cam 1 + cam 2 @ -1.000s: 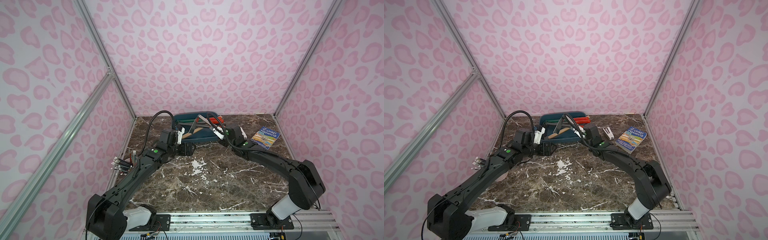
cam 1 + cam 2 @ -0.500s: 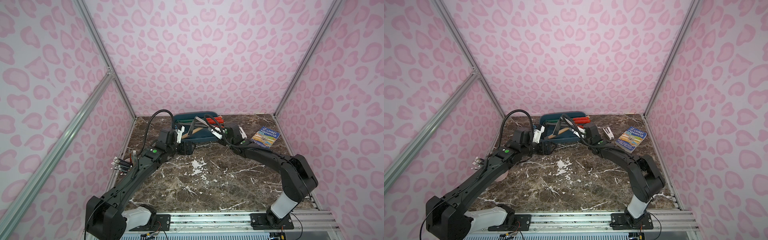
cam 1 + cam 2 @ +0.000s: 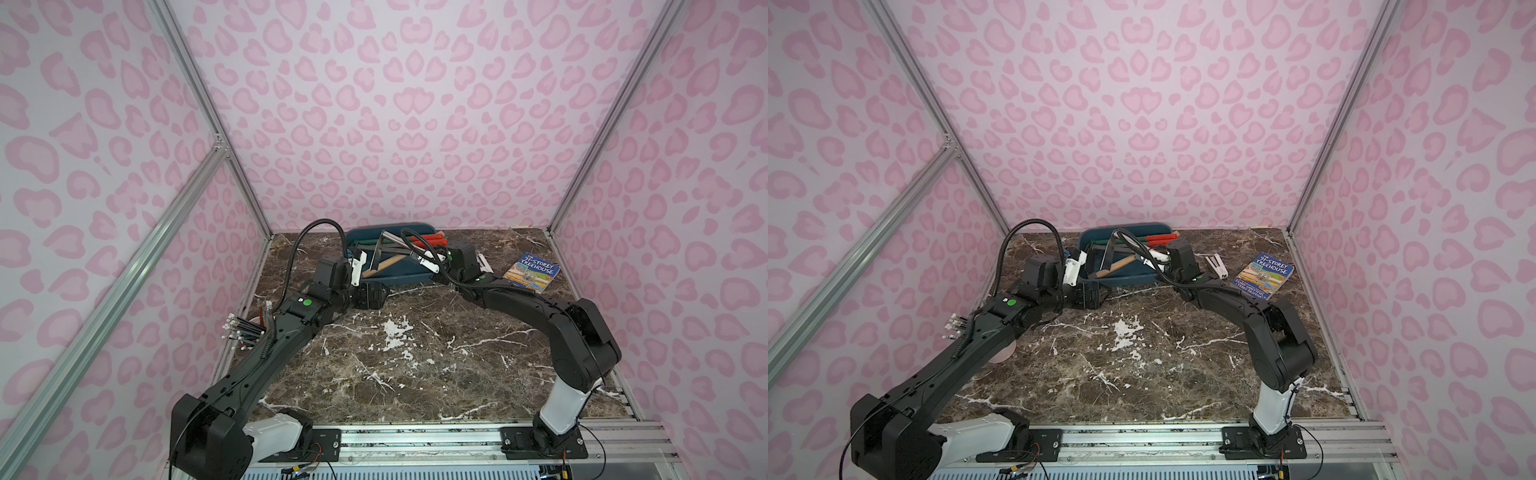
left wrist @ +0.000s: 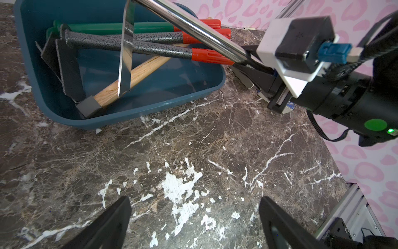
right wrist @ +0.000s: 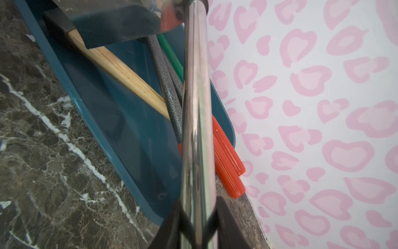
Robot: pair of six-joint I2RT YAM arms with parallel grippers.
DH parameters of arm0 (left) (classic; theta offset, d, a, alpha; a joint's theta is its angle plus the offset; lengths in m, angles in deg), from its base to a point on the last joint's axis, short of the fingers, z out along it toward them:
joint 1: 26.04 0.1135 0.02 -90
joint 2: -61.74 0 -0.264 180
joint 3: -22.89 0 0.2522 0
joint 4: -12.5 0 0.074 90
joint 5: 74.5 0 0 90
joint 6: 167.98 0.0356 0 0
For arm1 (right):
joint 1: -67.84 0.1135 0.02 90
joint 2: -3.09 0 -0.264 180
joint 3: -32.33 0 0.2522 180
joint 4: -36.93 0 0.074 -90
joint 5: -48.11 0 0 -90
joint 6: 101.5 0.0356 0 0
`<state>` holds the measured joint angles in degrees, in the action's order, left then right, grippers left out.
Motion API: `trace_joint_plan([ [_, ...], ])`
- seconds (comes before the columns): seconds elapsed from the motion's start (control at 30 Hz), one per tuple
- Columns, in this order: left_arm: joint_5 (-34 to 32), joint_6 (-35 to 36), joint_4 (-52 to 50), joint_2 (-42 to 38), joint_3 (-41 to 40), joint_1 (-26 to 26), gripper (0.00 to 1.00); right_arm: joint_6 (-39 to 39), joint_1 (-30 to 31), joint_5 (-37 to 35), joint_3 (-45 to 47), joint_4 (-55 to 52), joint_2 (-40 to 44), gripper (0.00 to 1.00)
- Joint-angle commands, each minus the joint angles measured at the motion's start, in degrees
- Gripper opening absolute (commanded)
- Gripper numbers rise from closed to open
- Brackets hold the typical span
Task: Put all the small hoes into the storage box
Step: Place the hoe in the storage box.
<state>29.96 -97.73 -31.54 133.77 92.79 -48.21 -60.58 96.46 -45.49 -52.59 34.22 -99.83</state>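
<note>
R gripper (image 5: 198, 215) clenches the chrome shaft of the small hoe (image 4: 193, 30), blade pointing down into the storage box (image 4: 150, 103) w/ other tools (image 4: 129, 43). L gripper (image 4: 193, 215) hovers, jaws spread wide, over the marble table (image 4: 215, 140) beside the box.

We see the storage box (image 3: 400, 277) on a marble table (image 3: 415, 365). A book (image 3: 531, 272), stapler (image 3: 1217, 266) and pencil cup (image 3: 1003, 353) lie there too

The scene is lit brightly and evenly from above, and only soft, faint shadows are cast beneath the arms on the tabletop (image 3: 415, 374). Streaks of glare are seen along the chrome handle of the small hoe (image 5: 197, 129), whose blade is blurred in the right wrist view. Wide-angle stretching is noticed toward the picture edges in both top views.
</note>
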Motion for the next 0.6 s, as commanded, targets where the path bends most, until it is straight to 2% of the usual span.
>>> trace_joint_plan([
  [0.0, -0.55, 0.41, 1.29, -0.53, 0.33, 0.31, 0.96, -1.09, -0.4, 2.53, -1.92, 6.89, -0.83, 0.0],
  [0.57, -0.4, -0.38, 1.54, 0.43, 0.46, 0.84, 0.96, -4.42, -0.5, 6.02, -6.36, 8.63, -7.52, 0.0],
])
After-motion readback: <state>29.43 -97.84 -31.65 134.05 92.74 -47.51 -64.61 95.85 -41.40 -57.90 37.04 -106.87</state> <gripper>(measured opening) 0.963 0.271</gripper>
